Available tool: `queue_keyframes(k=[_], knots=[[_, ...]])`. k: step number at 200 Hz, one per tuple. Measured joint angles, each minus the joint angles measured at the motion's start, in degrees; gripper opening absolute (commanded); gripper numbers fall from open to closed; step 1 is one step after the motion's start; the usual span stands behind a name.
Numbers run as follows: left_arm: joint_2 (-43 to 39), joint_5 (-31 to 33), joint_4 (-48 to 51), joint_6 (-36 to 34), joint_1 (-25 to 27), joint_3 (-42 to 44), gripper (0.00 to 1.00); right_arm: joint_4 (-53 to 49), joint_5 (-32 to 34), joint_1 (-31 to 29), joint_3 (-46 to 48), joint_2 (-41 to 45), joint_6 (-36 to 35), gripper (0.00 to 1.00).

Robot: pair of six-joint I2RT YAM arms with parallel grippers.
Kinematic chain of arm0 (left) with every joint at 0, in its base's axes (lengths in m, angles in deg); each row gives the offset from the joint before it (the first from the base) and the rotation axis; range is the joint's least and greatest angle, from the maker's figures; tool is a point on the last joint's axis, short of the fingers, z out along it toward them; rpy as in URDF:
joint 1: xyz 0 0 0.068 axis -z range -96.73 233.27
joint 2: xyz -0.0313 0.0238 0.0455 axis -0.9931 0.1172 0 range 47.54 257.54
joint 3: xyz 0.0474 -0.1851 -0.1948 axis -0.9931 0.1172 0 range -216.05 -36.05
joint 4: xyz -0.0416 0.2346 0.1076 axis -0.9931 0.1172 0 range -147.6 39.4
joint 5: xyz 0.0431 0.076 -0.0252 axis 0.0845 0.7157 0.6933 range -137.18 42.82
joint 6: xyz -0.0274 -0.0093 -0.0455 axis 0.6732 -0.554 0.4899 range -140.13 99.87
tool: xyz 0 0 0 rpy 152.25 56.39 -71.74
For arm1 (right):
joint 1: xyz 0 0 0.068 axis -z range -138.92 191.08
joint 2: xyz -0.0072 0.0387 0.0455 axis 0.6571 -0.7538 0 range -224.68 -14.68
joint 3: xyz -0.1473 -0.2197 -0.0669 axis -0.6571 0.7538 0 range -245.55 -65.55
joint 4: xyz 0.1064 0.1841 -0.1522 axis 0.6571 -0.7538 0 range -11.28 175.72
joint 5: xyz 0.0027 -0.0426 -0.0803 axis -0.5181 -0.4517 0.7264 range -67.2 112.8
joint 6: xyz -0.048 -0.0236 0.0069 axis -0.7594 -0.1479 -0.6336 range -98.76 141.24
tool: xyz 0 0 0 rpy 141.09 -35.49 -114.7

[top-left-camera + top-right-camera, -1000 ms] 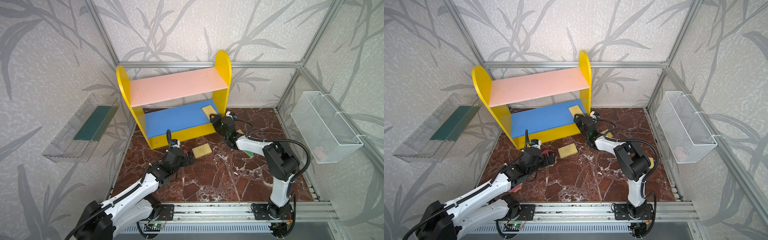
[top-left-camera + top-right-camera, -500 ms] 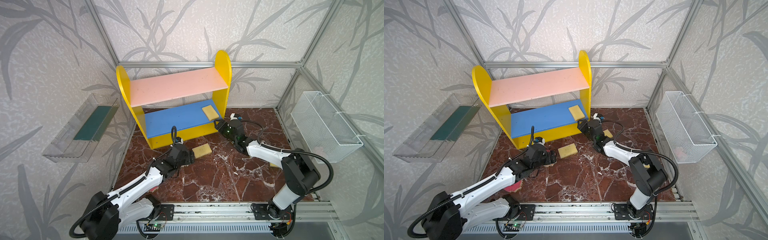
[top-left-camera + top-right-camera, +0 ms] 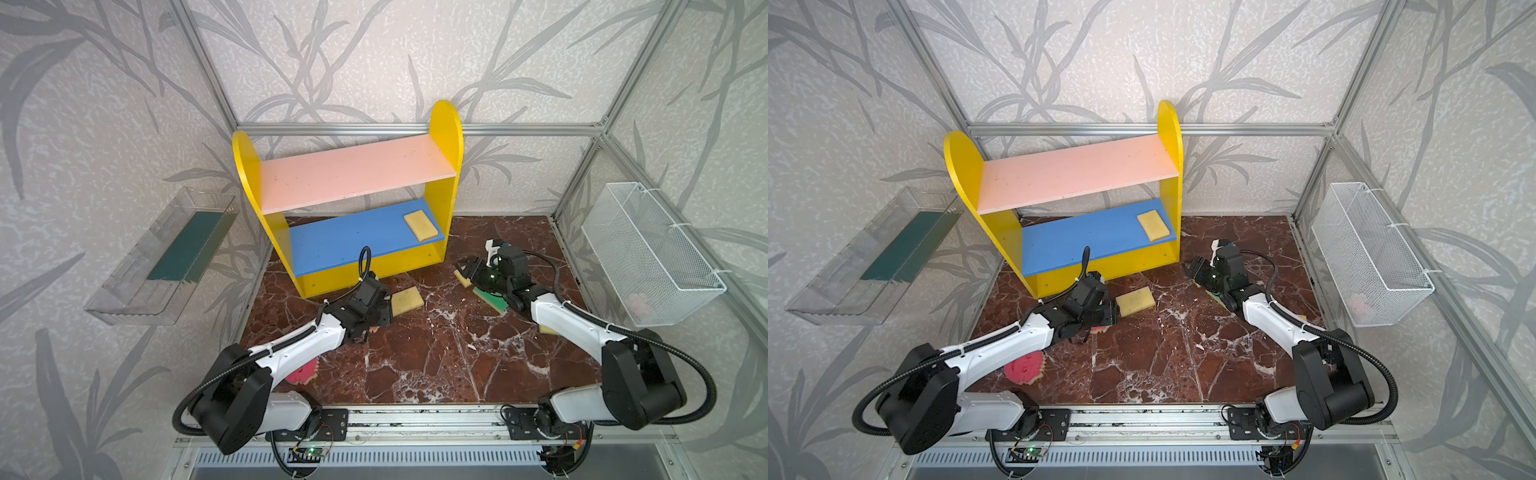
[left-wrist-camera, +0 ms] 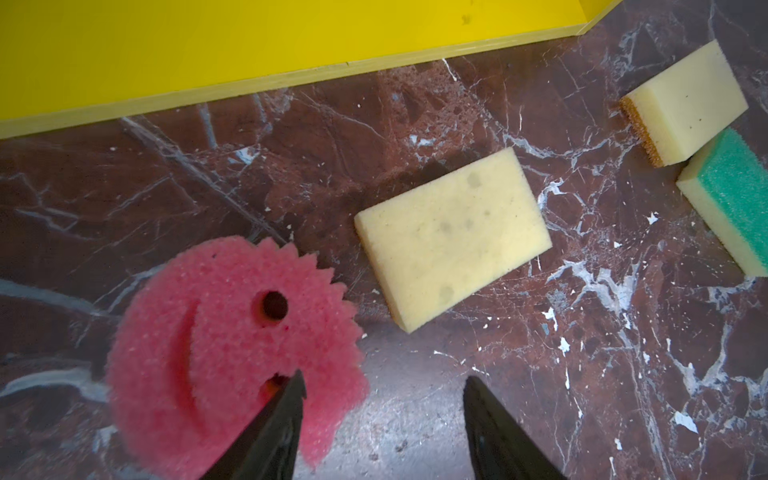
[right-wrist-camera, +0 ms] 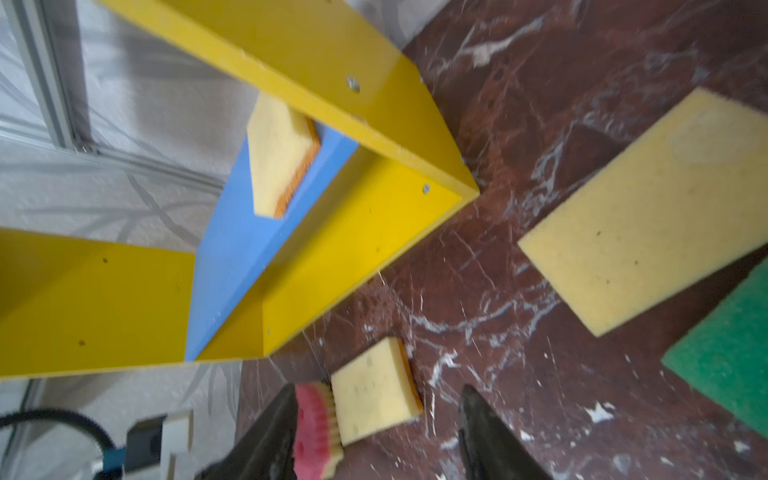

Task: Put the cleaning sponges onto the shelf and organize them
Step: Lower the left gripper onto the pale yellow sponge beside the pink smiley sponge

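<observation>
Jaws apart; shelf [image 3: 436, 257] holds one sponge [image 3: 421, 225].

Your two arms, glossy white link shells [image 3: 299, 347], bulky matte black joint housings [image 3: 237, 405], ribbed black cable loops [image 3: 1387, 395], black wrist camera blocks [image 3: 513, 266], dark tapered claw fingers [image 4: 270, 428].

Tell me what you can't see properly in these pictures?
- Pink thing in the wire basket: behind the mesh in both top views, too small to name.
- Pink smiley sponge: partly under the left arm in a top view.
- Green sponge: cut off by the right wrist view's edge.
- Yellow sponge on the shelf: blurred there.
</observation>
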Motion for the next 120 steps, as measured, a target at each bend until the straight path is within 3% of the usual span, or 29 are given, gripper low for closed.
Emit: queue_keyframes(k=[47, 120], knots=[[8.59, -3.45, -2.25, 1.95, 0.0, -4.35, 0.5, -6.47, -11.3, -0.02, -1.44, -6.21, -7.58, 0.53], [15.3, -3.56, -4.07, 4.42, 0.02, -6.05, 0.46, -7.02, -15.61, -0.02, -1.07, -7.23, -9.22, 0.54]])
